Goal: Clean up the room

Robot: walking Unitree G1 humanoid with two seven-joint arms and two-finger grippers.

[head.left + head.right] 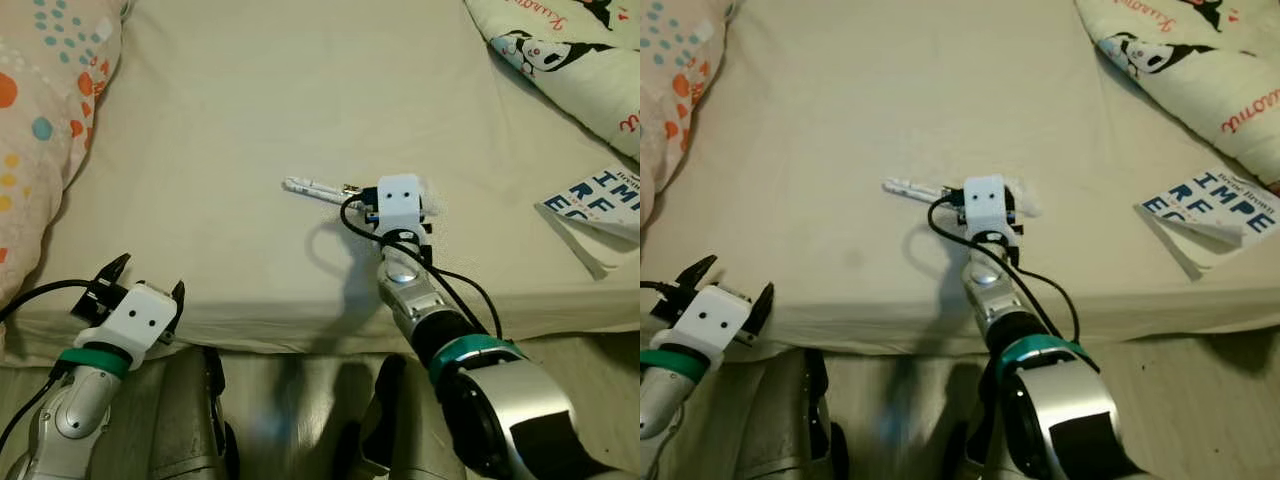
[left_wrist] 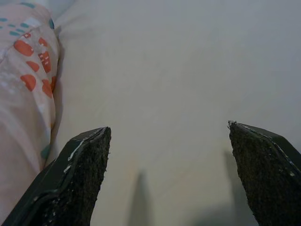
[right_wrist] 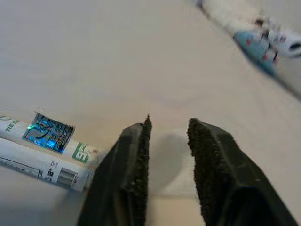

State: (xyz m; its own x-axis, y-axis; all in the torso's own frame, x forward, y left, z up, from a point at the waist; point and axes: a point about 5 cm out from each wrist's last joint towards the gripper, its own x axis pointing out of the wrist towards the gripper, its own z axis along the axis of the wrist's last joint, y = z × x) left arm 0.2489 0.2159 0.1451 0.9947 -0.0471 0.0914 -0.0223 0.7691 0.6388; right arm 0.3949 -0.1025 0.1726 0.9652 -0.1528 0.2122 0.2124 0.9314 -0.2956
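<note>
Right hand (image 3: pixel 168 129): reached out over the bed, low above the sheet near the middle of the mattress; its two black fingers (image 3: pixel 131 169) stood nearly together with a narrow gap between them, and nothing lay in that gap.
Tubes (image 1: pixel 318 188): two slim white tubes side by side, with a green mark and a barcode, lying flat on the bed sheet (image 1: pixel 300 90), just beside the right hand on the robot's left side; in the right wrist view their near ends lay close against the outside of one finger, though I could not tell whether they touched.
Long axis: the tubes ran roughly crosswise to the direction the right hand pointed, stretching away toward the left.
Which arm was nearer: plainly the right; the tubes were right beside it.
Left hand (image 1: pixel 140 280): held back at the near edge of the bed, fingers spread wide and bare, well apart from the tubes, with the spotted pillow (image 1: pixel 40 120) off to its left.
What the next move turned on: in my judgement the right hand would have to widen its fingers and shift leftward to straddle the tubes across their thin width.
Other clutter: a printed leaflet (image 1: pixel 605 200) lay near the bed's right edge, below the panda quilt (image 1: pixel 570 50).
</note>
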